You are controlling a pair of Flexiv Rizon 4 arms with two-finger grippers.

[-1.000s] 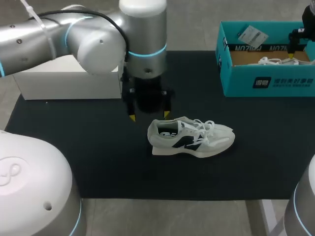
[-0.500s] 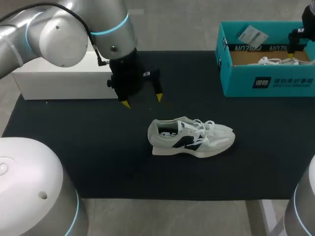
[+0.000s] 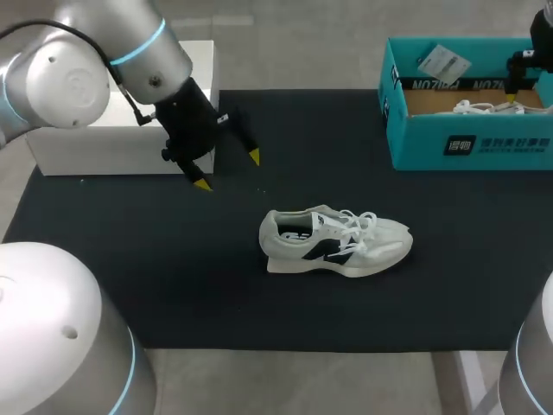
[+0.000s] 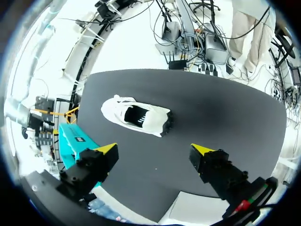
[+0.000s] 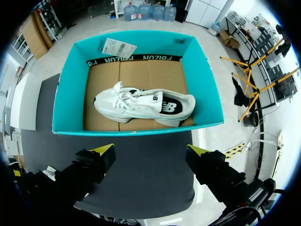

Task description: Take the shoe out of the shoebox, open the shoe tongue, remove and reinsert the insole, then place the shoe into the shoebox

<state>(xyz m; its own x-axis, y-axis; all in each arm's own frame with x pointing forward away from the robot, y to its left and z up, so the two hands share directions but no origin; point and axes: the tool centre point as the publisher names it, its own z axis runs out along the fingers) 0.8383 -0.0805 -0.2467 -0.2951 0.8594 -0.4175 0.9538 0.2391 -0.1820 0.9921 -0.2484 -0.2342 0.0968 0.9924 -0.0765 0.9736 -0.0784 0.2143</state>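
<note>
the left gripper (image 3: 227, 170) is hanging over the black mat (image 3: 130, 259) near the right end of a white box (image 3: 104, 143), its two yellow-tipped fingers spread wide and gripping nothing

a white sneaker (image 3: 335, 242) with dark side markings and white laces is sitting on the mat near its middle, well apart from the left gripper, with the heel toward the robot's left and the toe toward its right; a side emblem is showing but is too small to make out; in the left wrist view the sneaker (image 4: 136, 117) is lying ahead of the open fingers, its dark opening facing the camera

the teal shoebox (image 3: 467, 143) is standing open at the far right of the mat; a black band with pale lettering is running along its inner back wall, and a dark label with white print is sitting on its front wall; a white paper tag (image 5: 117, 47) with a barcode is leaning against the inner back wall

the right gripper (image 5: 150, 151) is hovering above the near wall of the shoebox (image 5: 141, 132), fingers wide apart and holding nothing; inside, a second sneaker (image 5: 143, 106) is standing upright on the brown cardboard floor, its laces loose and a dark emblem showing on its tongue
</note>
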